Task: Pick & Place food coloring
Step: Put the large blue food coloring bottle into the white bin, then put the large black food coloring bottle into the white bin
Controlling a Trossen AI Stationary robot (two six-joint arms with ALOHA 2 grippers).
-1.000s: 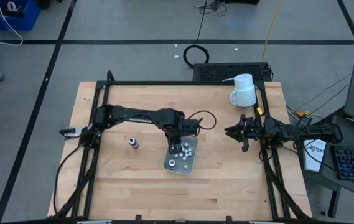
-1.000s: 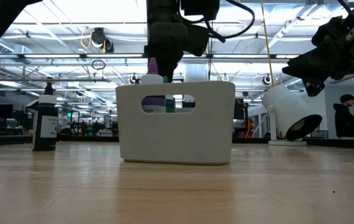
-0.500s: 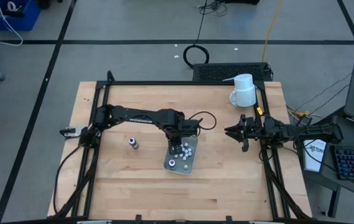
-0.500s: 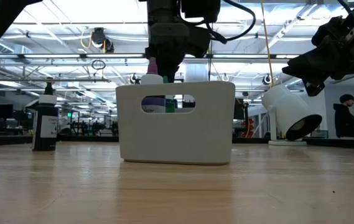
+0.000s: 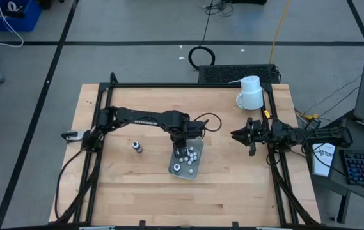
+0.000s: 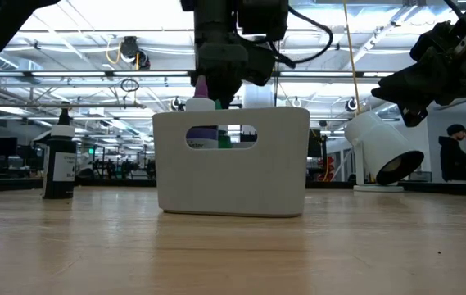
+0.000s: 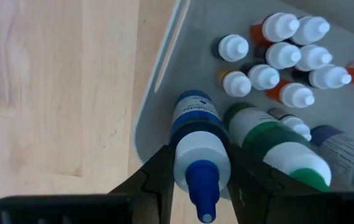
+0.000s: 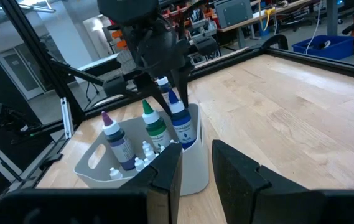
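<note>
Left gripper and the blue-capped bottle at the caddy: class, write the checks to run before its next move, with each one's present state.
1. Left gripper closed on the blue-capped bottle: ok.
2. Bottle over the white caddy, inside its wall: ok.
3. Bottle resting on the caddy floor: cannot tell.
4. Green-capped bottle close beside it, room for the fingers to open: cannot tell.
5. Right gripper clear of the caddy, near the white mug: ok.
6. One dark bottle on the table outside the caddy: ok.
</note>
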